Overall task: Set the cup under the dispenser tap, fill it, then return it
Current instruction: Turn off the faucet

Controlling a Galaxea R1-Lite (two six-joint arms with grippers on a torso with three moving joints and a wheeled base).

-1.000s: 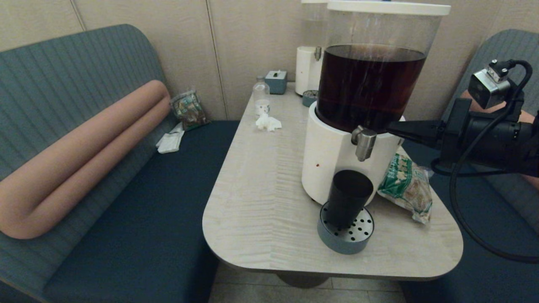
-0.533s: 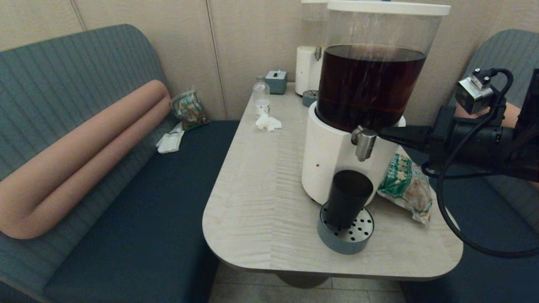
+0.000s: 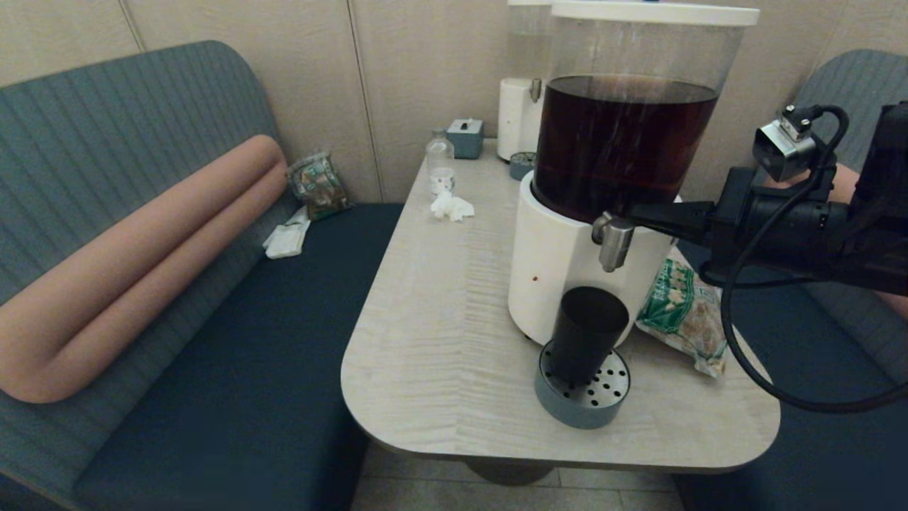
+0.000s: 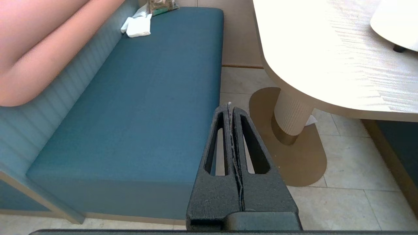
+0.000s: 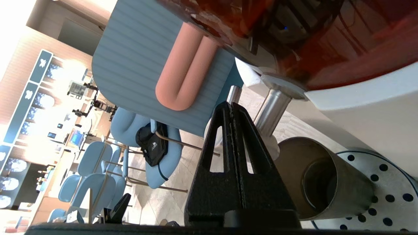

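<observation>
From my remote station, the cup [image 3: 587,333] stands upright on the perforated drip tray [image 3: 583,397] at the near edge of the bench [image 3: 440,341], directly beneath the dispenser tap [image 3: 614,241], which juts from the white base [image 3: 553,277] of the dispenser below its tank of dark drink [image 3: 624,142]. I cannot make out from the head view whether the cup holds liquid; in the right wrist view its interior [image 5: 318,182] looks dark and, as far as I can judge, empty. The right hand [image 3: 635,211] reaches in level from the right, its fingers pressed flat together with nothing between them, the tip just beside the tap's upper end; whether it touches the tap is hidden by the overlap. The right arm's far end is cut off by the frame edge. A green snack bag [image 3: 687,312] lies against the base, partly behind the arm's cable. The left hand [image 4: 231,109] does not show in the head view; its own camera shows it hanging low beside the bench, over the floor [image 4: 343,169] and the blue seat [image 4: 147,98], fingers likewise closed on nothing.
</observation>
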